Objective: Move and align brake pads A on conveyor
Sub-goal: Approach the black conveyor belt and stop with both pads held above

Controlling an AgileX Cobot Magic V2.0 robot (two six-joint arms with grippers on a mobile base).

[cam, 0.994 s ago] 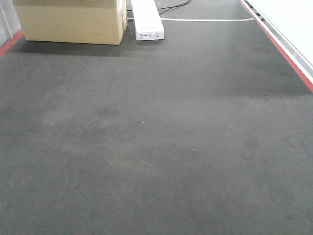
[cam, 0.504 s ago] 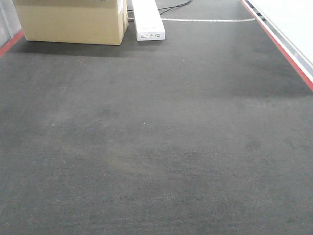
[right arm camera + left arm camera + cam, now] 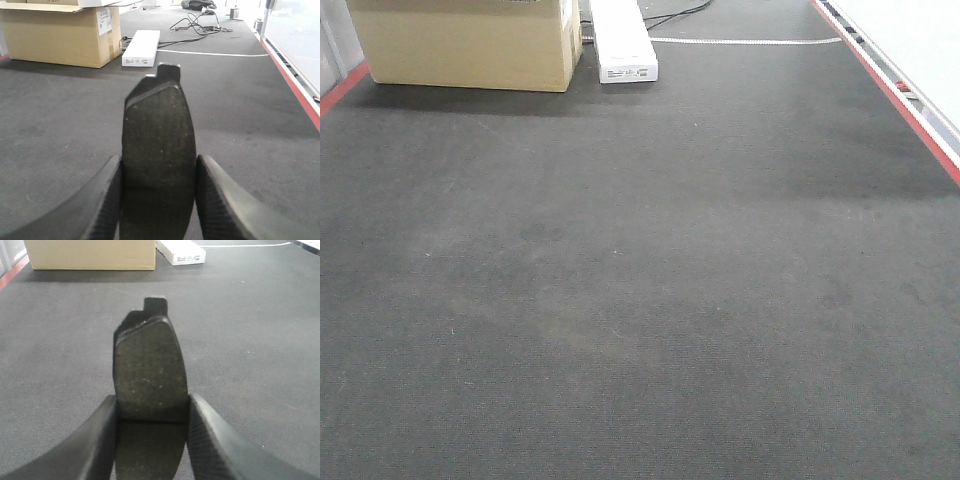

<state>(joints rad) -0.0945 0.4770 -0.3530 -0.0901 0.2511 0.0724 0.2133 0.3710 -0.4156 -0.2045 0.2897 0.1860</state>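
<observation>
White box (image 3: pixel 141 47) and carton (image 3: pixel 55 35) labels illegible

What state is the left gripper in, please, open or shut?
The left gripper is shut on a brake pad: its jaws press both long edges of the pad, held above the conveyor.

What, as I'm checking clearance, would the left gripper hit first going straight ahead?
The way looks free over the conveyor; the left gripper, shut on a brake pad, points toward the right corner of the cardboard box, though depth is unclear.
</observation>
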